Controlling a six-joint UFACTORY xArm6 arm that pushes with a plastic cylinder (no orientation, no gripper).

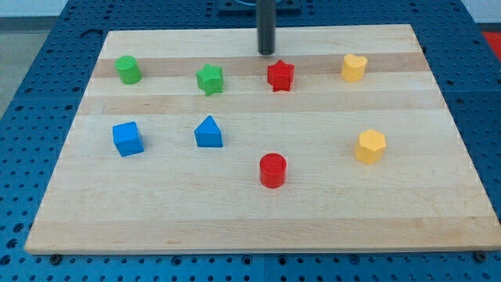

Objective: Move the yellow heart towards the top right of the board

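The yellow heart (354, 67) sits near the view's top right of the wooden board (258, 211). My tip (267, 52) is near the board's top edge, at the middle. It stands just above and slightly left of the red star (280, 76), and well to the left of the yellow heart, touching neither.
A green cylinder (127, 70) and a green star (210, 79) lie in the top row. A blue cube (127, 139) and a blue triangular block (208, 132) lie at the middle left. A red cylinder (272, 170) sits at the lower middle and a yellow hexagon (370, 146) at the right.
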